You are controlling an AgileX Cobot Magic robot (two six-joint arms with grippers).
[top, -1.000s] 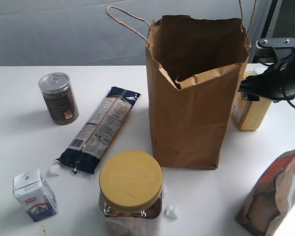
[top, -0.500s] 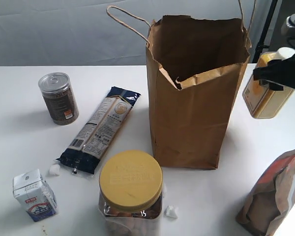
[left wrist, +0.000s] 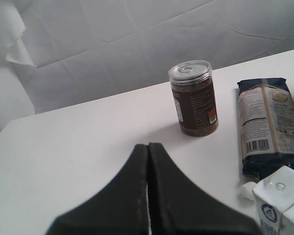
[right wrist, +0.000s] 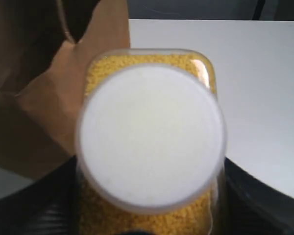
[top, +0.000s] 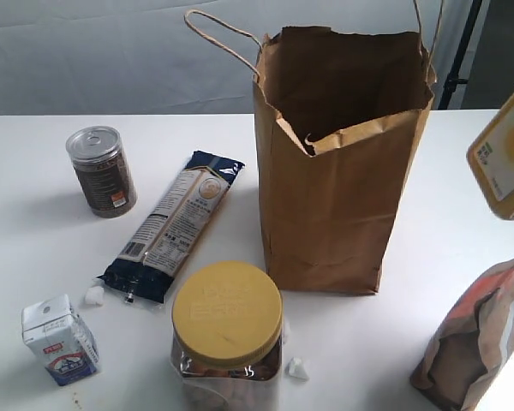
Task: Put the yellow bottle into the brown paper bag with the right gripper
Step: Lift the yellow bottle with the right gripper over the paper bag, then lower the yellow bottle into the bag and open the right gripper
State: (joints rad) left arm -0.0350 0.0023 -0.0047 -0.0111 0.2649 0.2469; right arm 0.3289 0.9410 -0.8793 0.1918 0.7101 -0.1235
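The yellow bottle [top: 506,158] hangs tilted in the air at the right edge of the exterior view, to the right of the brown paper bag [top: 338,180] and partly cut off by the frame. The arm holding it is out of that view. In the right wrist view the bottle's white cap [right wrist: 149,134] fills the middle, with yellow contents around it and my right gripper [right wrist: 149,205] shut on its sides, black fingers [right wrist: 264,196] on either side. The bag [right wrist: 54,93] stands open just beside it. My left gripper [left wrist: 148,161] is shut and holds nothing, above the table.
On the white table [top: 43,223] stand a brown can [top: 102,170], a dark noodle packet [top: 173,224], a small milk carton [top: 59,339] and a large jar with a yellow lid [top: 228,338]. A brown-and-orange pouch [top: 484,342] leans at the front right.
The yellow bottle has been lifted off the table behind the bag, rising and moving right and nearer the camera. The right arm has left the exterior view.
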